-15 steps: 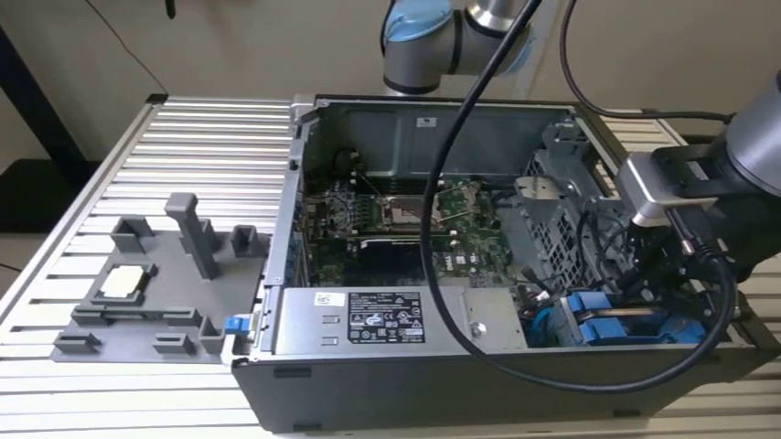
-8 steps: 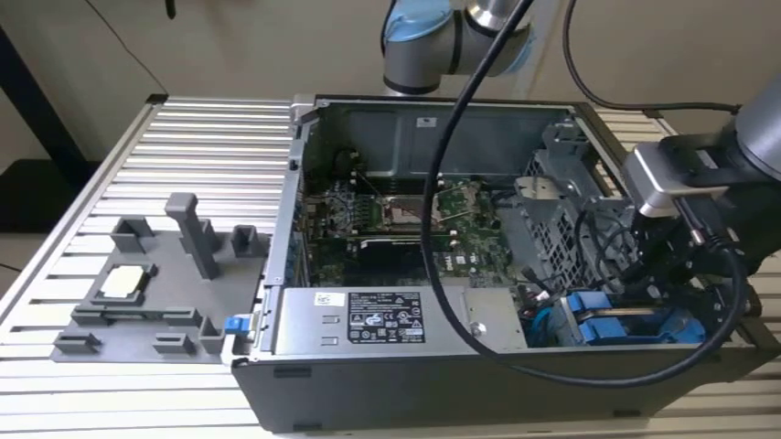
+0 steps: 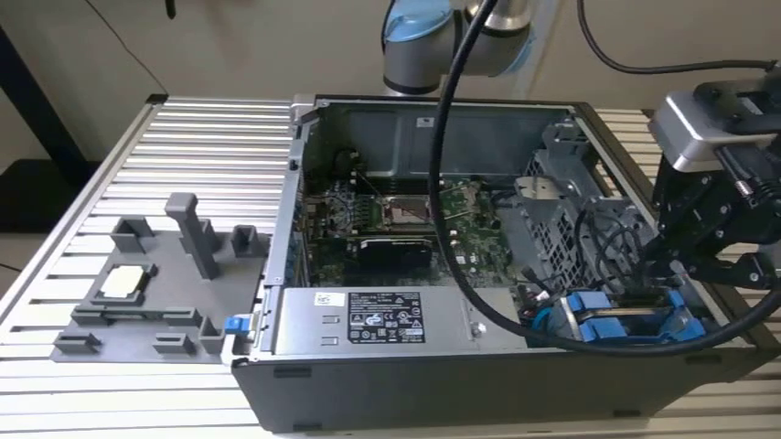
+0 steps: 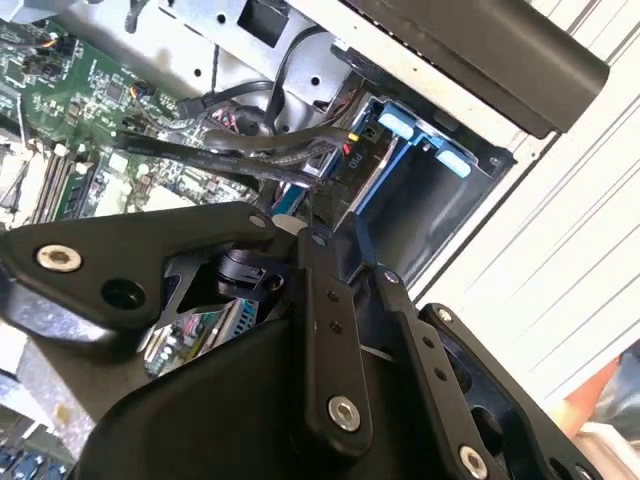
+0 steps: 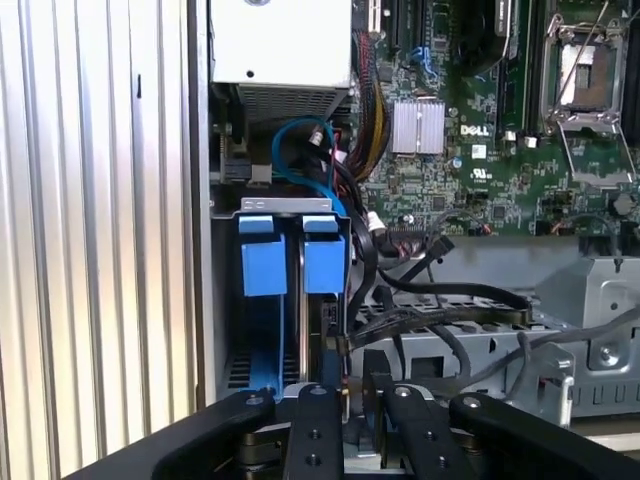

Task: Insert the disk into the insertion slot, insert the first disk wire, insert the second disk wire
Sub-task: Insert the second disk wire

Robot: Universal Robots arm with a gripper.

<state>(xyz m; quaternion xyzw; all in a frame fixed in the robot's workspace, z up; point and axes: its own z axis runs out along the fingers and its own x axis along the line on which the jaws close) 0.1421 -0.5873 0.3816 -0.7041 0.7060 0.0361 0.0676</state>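
So at this point the disk [image 3: 623,322] looked already seated: it sat in its blue frame down in the insertion slot [image 3: 555,322], at the near corner of the open computer case [image 3: 403,384] on the exterior view's right. In the first wrist view you could see two blue frame tabs [image 5: 263,265] side by side in the bay, so both carriers were standing in there. I'd call step one done, or very nearly.

The claw [image 3: 665,274] hung right over that bay, just above the disk's end where the black cables [image 5: 440,310] come across. In both wrist views the fingers [image 5: 315,440] were drawn close together with a thin cable and what looked like a small connector [image 5: 342,345] between or just past the tips. I honestly couldn't tell whether it was pinching the wire or just sitting beside it; the tips were partly hidden behind the linkage.

My read: this was the wire stage. Whether the first wire was fully plugged in, I couldn't say, the socket end of the disk was too crowded with cables. A blue data cable [image 5: 300,150] looped near the silver power supply box [image 3: 366,320], and its free end wasn't clear either.

Off on the exterior view's left, the grey fixture tray [image 3: 146,293] sat on the tabletop [image 3: 183,137], well away from the action.
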